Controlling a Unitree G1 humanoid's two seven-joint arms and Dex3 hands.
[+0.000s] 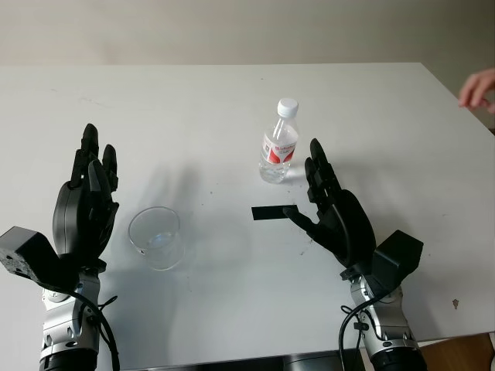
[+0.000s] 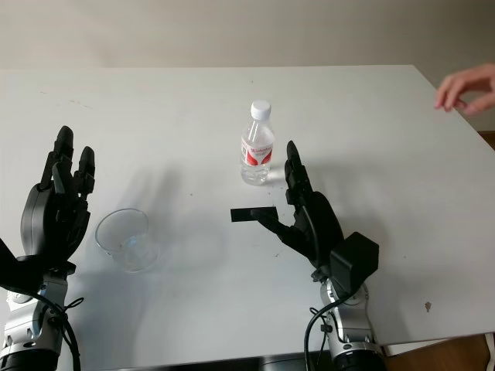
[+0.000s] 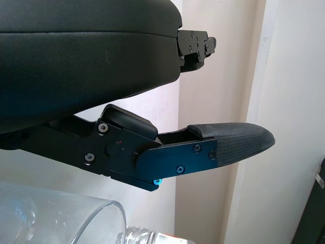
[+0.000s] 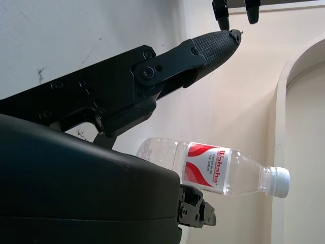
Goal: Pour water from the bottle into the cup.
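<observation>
The left robot hand [image 1: 85, 197] was open beside the empty cup [image 1: 156, 236] on the white bench [image 1: 193, 116]. The right robot hand [image 1: 332, 209] was open too, near the upright capped bottle [image 1: 279, 142], not touching it.

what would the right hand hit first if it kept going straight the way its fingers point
Probably the bottle. The right hand is open, just near of it and slightly to its right, fingers aimed away from the robot, so it might only graze the bottle's side; depth is unclear.
</observation>
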